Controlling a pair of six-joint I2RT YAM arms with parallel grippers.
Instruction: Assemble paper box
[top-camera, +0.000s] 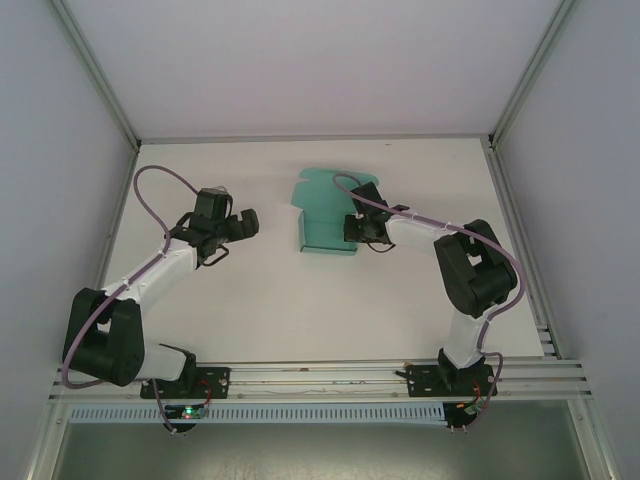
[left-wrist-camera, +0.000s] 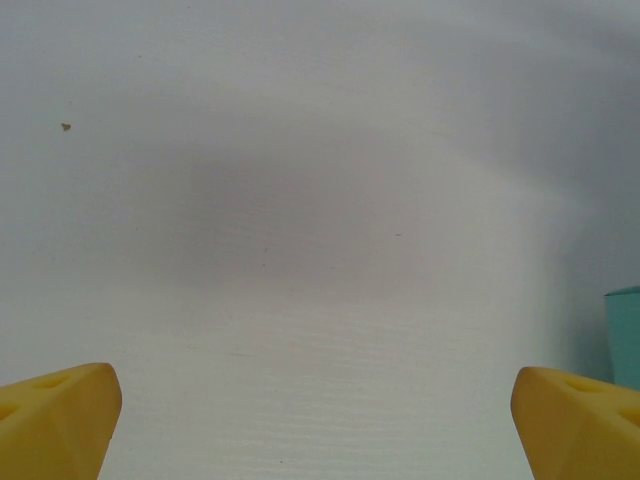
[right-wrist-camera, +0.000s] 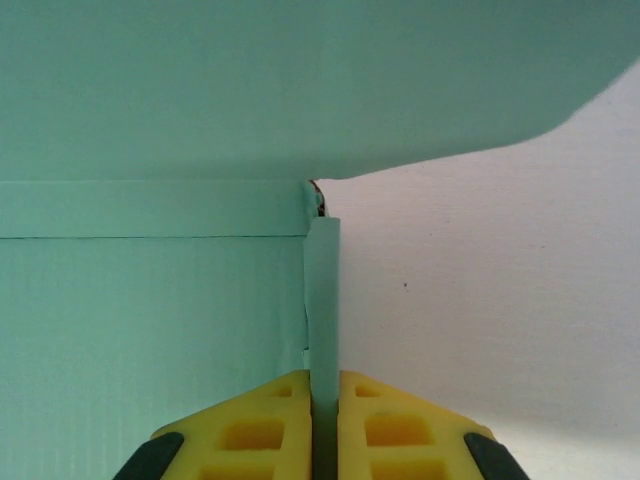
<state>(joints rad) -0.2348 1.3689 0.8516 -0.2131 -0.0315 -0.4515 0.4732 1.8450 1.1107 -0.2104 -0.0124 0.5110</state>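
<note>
The teal-green paper box (top-camera: 322, 215) lies partly folded near the middle of the white table, its rounded flap at the far end. My right gripper (top-camera: 352, 226) is at the box's right side, shut on an upright side wall. In the right wrist view the thin wall (right-wrist-camera: 322, 300) stands edge-on, pinched between the yellow fingertips (right-wrist-camera: 260, 430), with the box floor to the left and the big flap (right-wrist-camera: 300, 80) across the top. My left gripper (top-camera: 238, 226) hovers left of the box, open with nothing in it. Its yellow fingertips (left-wrist-camera: 55, 420) stand far apart, and a teal edge (left-wrist-camera: 624, 335) shows at the right.
Grey walls and aluminium rails (top-camera: 110, 220) enclose the table on three sides. A rail runs along the near edge (top-camera: 320, 378) by the arm bases. Bare white table (top-camera: 290, 310) lies between the box and the bases.
</note>
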